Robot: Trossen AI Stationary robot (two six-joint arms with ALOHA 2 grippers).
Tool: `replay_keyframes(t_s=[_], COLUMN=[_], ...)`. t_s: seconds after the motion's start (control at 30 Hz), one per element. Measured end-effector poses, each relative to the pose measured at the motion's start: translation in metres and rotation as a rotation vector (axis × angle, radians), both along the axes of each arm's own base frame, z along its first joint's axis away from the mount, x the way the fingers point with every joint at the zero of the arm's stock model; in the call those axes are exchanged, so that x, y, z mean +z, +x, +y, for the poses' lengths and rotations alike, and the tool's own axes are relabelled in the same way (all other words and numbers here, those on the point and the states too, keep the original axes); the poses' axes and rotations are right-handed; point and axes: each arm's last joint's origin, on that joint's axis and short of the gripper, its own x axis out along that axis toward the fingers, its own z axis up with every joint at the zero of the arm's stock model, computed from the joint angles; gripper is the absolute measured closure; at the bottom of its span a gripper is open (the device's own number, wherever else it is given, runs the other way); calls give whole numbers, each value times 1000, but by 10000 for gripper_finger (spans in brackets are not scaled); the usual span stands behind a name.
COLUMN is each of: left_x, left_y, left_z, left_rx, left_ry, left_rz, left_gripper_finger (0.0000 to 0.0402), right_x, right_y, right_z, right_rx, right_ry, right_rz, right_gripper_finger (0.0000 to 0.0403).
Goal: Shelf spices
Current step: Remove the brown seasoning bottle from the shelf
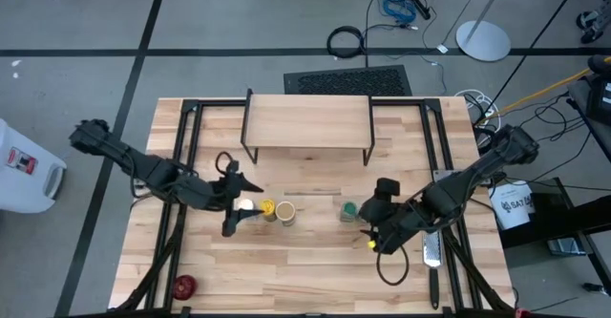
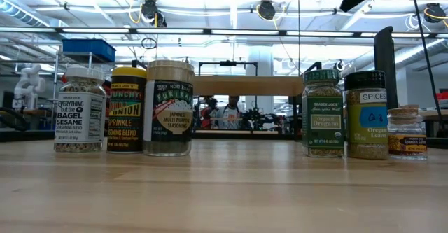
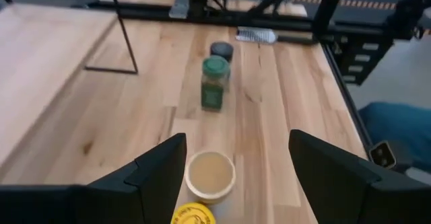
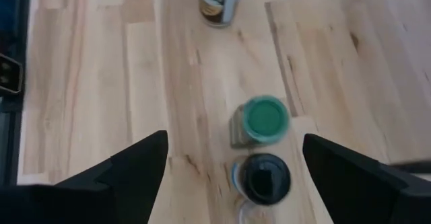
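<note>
While six spice jars [image 2: 168, 108] stand, one shelf [image 1: 307, 122], two arms

A robotics lab or workshop. The wooden table [image 1: 315, 261] stands on a grey floor with loose cables [image 1: 396, 3] and a floor-lamp base [image 1: 482, 41], and beyond it the low view shows a wide hall with ceiling lights [image 2: 264, 9], shelving [image 2: 87, 51] and people [image 2: 220, 114] at benches.
</note>
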Motion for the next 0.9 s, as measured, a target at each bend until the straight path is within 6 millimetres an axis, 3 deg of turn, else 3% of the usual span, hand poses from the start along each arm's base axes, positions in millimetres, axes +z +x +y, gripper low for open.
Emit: replay_keyframes(t_s=[0.23,0.7,0.9], left_x=[-14,-13,-11], left_y=[9,10,36], left_z=[-14,-13,-28], left_rx=[-33,36,15], left_ry=[30,90,47], left_rz=[63,29,-120], left_gripper_finger=[130,130,130], right_x=[3,2,3], right_y=[-16,-28,-28], right_z=[-4,3,2], right_rx=[-91,-115,-124], right_ry=[26,-37,-77], right_rz=[54,43,19], right_gripper_finger=[71,71,71])
